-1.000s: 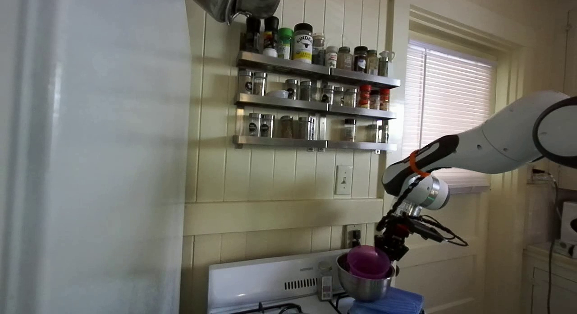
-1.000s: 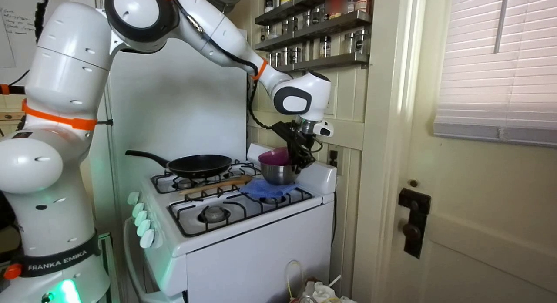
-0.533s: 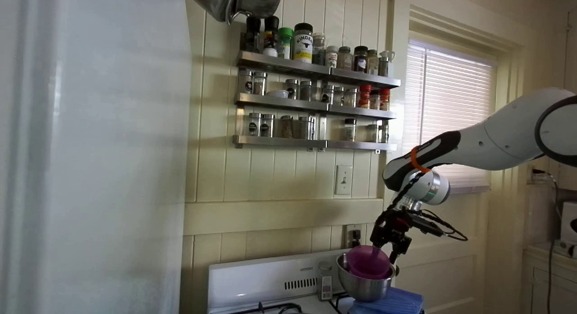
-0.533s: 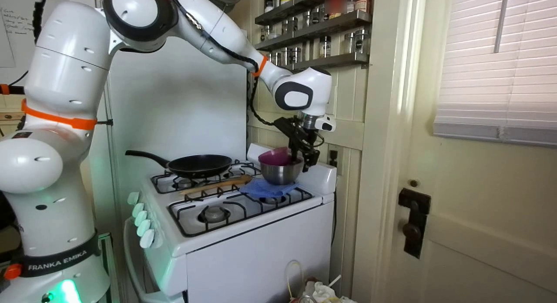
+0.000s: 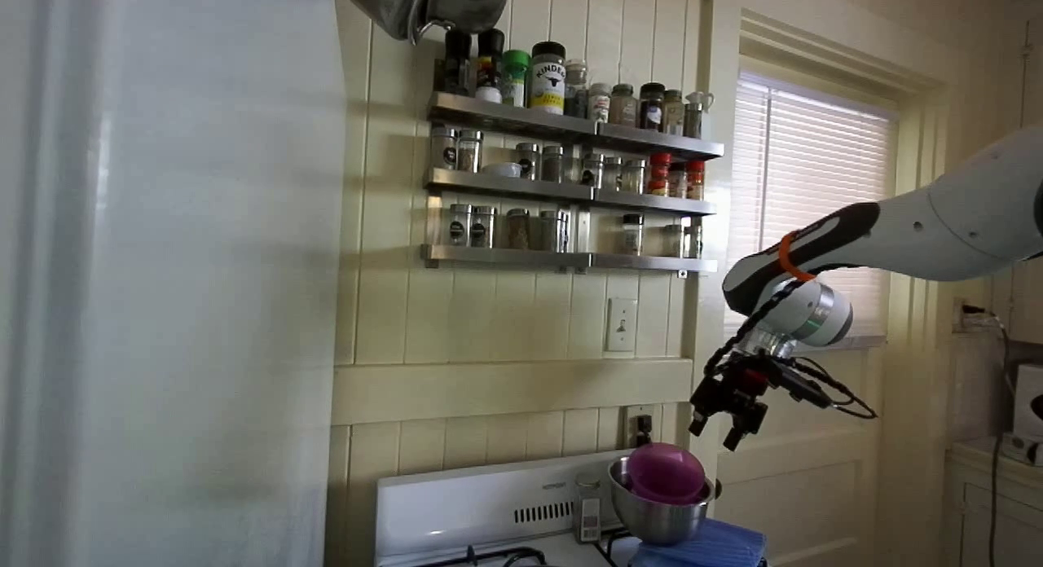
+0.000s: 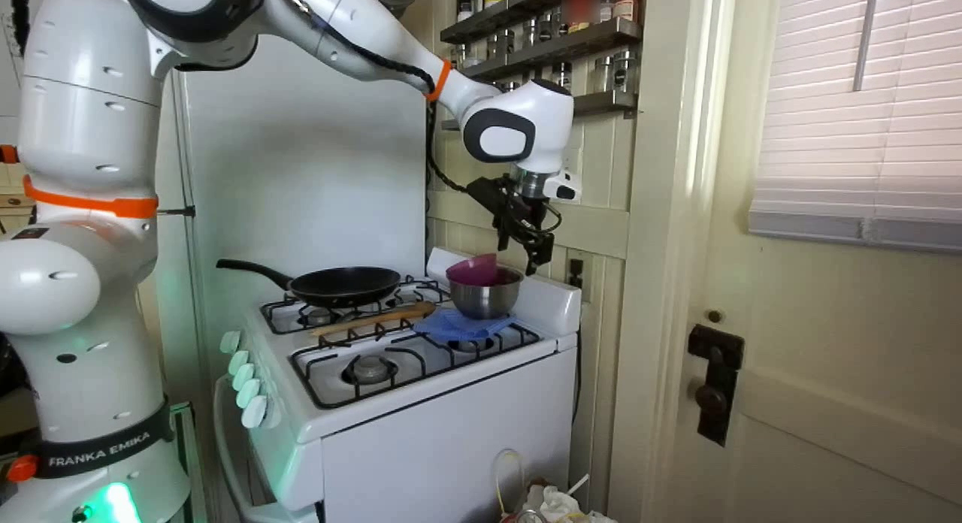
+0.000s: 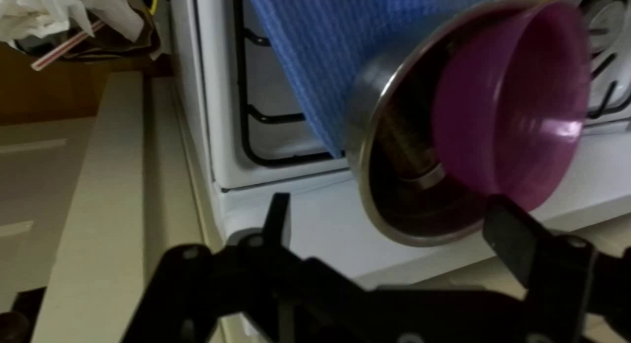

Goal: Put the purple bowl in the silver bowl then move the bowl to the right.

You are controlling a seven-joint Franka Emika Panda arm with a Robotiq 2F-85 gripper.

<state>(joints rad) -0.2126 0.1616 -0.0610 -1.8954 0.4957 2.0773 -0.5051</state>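
The purple bowl (image 5: 666,474) leans tilted inside the silver bowl (image 5: 658,520), its upper part standing above the steel rim. In the wrist view the purple bowl (image 7: 508,106) fills the right side of the silver bowl (image 7: 367,101). Some brownish shape shows on the steel inside; I cannot tell if it is a thing or a reflection. My gripper (image 5: 714,433) hangs open above and beside the bowls, nothing between its fingers. Clear air shows between the gripper (image 6: 517,257) and both bowls. The underside of the purple bowl is hidden.
A blue cloth (image 6: 455,324) lies under the silver bowl on the stove grate. Nearby are a wooden utensil (image 6: 376,318) and a black pan (image 6: 344,285). A small container (image 5: 587,514) stands by the stove's back panel (image 5: 473,502). Spice shelves (image 5: 521,257) hang above.
My gripper has opened, let go of the silver bowl's rim and risen away from it, toward the right in an exterior view. Both bowls have stayed in place.
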